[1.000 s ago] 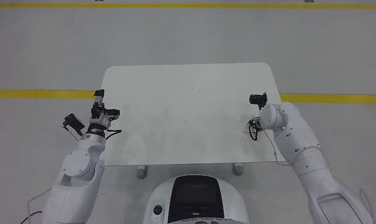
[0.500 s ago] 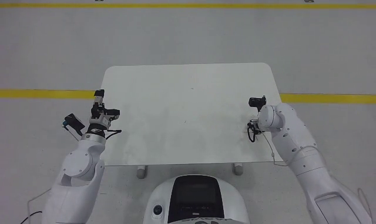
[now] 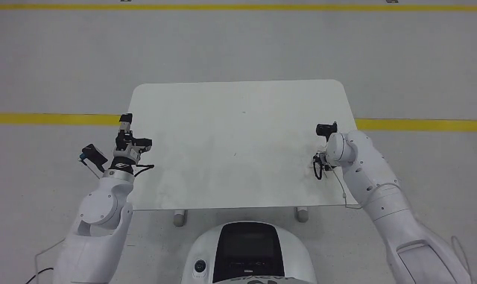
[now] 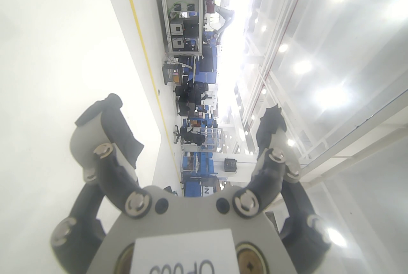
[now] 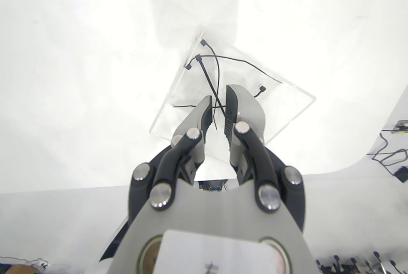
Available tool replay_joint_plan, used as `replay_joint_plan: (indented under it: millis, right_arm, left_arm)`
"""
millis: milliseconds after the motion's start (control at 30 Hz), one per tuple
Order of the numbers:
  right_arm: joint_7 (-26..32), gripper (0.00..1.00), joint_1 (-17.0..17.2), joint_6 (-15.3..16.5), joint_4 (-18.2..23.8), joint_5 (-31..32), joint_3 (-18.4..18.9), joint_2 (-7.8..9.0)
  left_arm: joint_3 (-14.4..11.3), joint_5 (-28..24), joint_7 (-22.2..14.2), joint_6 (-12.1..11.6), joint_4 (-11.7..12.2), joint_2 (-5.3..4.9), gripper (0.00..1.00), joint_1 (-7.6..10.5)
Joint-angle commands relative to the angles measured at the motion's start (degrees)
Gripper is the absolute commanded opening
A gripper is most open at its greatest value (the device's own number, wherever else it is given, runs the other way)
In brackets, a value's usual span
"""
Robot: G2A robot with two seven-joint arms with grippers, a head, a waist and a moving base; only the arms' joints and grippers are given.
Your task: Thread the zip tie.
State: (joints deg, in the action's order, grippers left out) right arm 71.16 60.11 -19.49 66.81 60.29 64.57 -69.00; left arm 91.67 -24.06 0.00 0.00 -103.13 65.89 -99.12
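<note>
At table 3 to 4 o'clock, close to the edge, the right gripper points down over a clear plate lying flat on the white top. Several black zip ties lie loose and crossed on that plate, heads mostly toward its far corner. The right fingers sit a narrow gap apart, not clamped. Two crossing tie tails run through the gap between them. Can't tell whether the pads touch the ties or the plate.

Left gripper sits at the table's 9 o'clock edge with its jaws spread wide and nothing between them. It points out across the floor toward the room, away from the ties.

Delta vs 1 s ago: the right arm has nudged slightly toward 9 o'clock, further in over the table. The shift is small, wrist and forearm together. Left arm is unchanged in pose and spot.
</note>
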Motion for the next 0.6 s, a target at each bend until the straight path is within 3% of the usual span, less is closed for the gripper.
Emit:
replay_joint_plan:
  millis: [0, 567]
  right_arm:
    - [-0.1, 0.14, -0.2, 0.0, -0.4, 0.1, 0.0, -0.14]
    - [-2.0, 0.15, -1.4, 0.0, -3.4, 0.8, 0.0, -1.5]
  left_arm:
    - [0.0, 0.0, 0.0, 0.0, 0.0, 0.0, 1.0, 0.0]
    - [0.0, 0.0, 0.0, 0.0, 0.0, 0.0, 1.0, 0.0]
